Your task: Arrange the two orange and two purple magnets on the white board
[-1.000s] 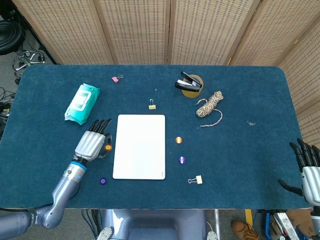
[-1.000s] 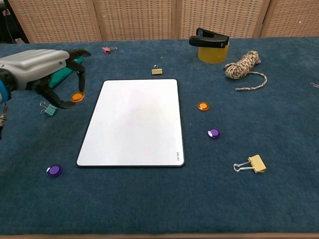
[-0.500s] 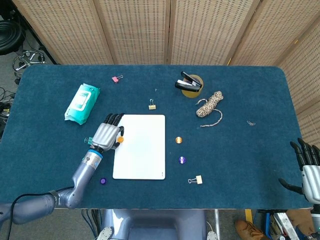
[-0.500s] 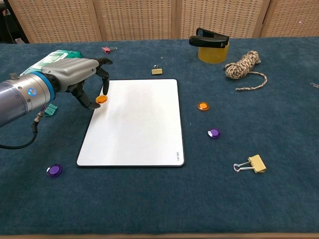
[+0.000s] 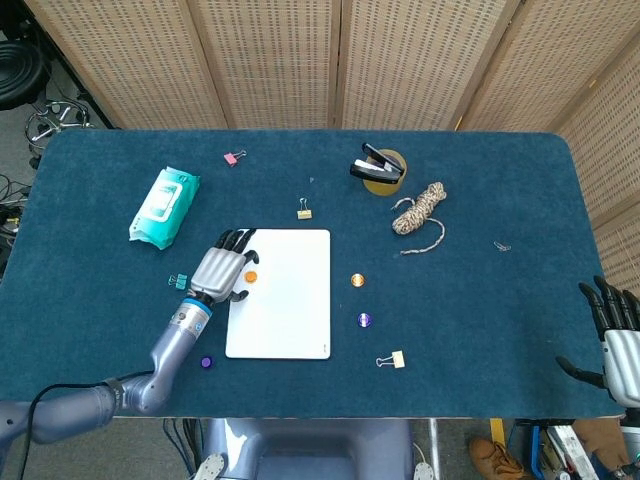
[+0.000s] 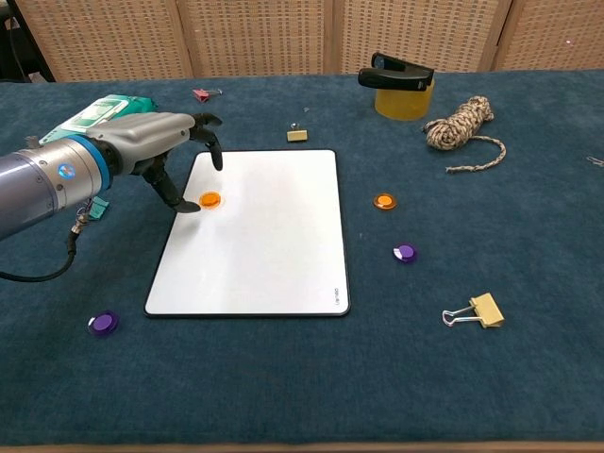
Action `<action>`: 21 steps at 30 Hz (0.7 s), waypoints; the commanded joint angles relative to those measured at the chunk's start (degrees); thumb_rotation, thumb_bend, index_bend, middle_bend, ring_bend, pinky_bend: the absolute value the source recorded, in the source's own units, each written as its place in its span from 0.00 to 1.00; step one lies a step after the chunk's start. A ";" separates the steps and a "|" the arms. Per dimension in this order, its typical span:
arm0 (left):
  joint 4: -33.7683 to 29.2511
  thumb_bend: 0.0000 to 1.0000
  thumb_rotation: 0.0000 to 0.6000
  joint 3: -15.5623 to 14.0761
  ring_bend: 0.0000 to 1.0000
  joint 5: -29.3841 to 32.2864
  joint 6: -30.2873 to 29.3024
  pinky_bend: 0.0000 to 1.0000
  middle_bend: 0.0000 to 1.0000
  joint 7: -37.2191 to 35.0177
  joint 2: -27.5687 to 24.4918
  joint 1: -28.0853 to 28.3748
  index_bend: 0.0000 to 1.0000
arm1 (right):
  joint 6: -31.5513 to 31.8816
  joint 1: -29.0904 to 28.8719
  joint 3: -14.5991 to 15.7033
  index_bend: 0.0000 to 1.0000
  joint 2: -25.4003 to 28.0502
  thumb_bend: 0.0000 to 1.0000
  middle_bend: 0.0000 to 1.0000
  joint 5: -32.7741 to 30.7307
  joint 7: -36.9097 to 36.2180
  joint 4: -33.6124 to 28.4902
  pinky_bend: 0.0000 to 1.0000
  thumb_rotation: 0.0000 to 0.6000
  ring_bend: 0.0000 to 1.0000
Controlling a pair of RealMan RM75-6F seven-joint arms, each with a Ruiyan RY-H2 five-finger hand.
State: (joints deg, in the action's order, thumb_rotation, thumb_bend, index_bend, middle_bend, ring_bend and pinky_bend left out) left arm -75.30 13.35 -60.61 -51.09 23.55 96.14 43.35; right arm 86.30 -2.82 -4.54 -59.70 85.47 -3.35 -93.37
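on the blue desk (image 5: 480, 300) the white board (image 5: 285, 300) lies flat, a rounded rectangle with a thin dark edge. an orange magnet (image 6: 209, 199), a small round disc, sits on the board near its left edge in the upper half. the left robot hand (image 6: 156, 142) hangs just above and left of it, fingers spread and curved with nothing between them; one dark fingertip is down beside the magnet, though whether it touches is hard to tell. half a second ago that magnet was pinched in this hand at the board's left rim; now it is further in on the board and out of the grip. the second orange magnet (image 6: 383, 201) lies on the desk right of the board, with a purple magnet (image 6: 404, 252) just below it, both unmoved. the other purple magnet (image 6: 103, 323) rests on the desk off the board's lower left corner, also where it was. the right robot hand (image 5: 615, 335) stays at the desk's far right edge, fingers apart, holding nothing.
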 commanded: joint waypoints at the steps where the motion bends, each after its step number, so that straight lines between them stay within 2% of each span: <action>1: -4.16 0.19 1.00 -1.85 0.00 -2.97 -1.55 0.00 0.00 -2.02 -3.60 -1.79 0.36 | 0.16 0.03 0.09 0.00 0.01 0.00 0.00 0.29 0.14 -0.16 0.00 1.00 0.00; 3: -8.44 0.19 1.00 -5.24 0.00 -7.81 -2.72 0.00 0.00 -4.76 -8.30 -4.17 0.36 | 0.31 0.04 0.24 0.00 -0.05 0.00 0.00 0.69 0.53 -0.39 0.00 1.00 0.00; 7: -10.49 0.19 1.00 -9.55 0.00 -15.11 -5.16 0.00 0.00 -9.77 -12.78 -6.88 0.38 | 0.25 0.04 0.47 0.00 -0.19 0.00 0.00 0.97 1.03 -0.64 0.00 1.00 0.00; 13: -10.72 0.19 1.00 -14.23 0.00 -22.91 -8.75 0.00 0.00 -14.90 -15.87 -9.52 0.41 | 0.14 -0.01 0.58 0.00 -0.37 0.00 0.00 1.05 1.51 -0.71 0.00 1.00 0.00; 14: -11.16 0.19 1.00 -16.11 0.00 -24.84 -9.67 0.00 0.00 -15.70 -16.88 -10.55 0.42 | 0.07 -0.06 0.61 0.00 -0.43 0.00 0.00 1.12 1.66 -0.76 0.00 1.00 0.00; 18: -11.93 0.19 1.00 -19.32 0.00 -27.51 -10.50 0.00 0.00 -17.55 -18.42 -12.36 0.44 | 0.04 -0.11 0.73 0.00 -0.59 0.00 0.00 1.34 2.04 -0.89 0.00 1.00 0.00; 21: -11.80 0.19 1.00 -20.35 0.00 -28.59 -10.68 0.00 0.00 -18.33 -18.48 -12.97 0.46 | -0.03 -0.12 0.83 0.00 -0.64 0.00 0.00 1.43 2.26 -0.91 0.00 1.00 0.00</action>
State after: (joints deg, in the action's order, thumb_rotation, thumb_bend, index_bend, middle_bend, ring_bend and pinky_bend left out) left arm -87.02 -6.65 -88.83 -61.54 5.58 77.74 30.67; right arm 86.27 -2.94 -3.71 -60.33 86.90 -1.10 -94.28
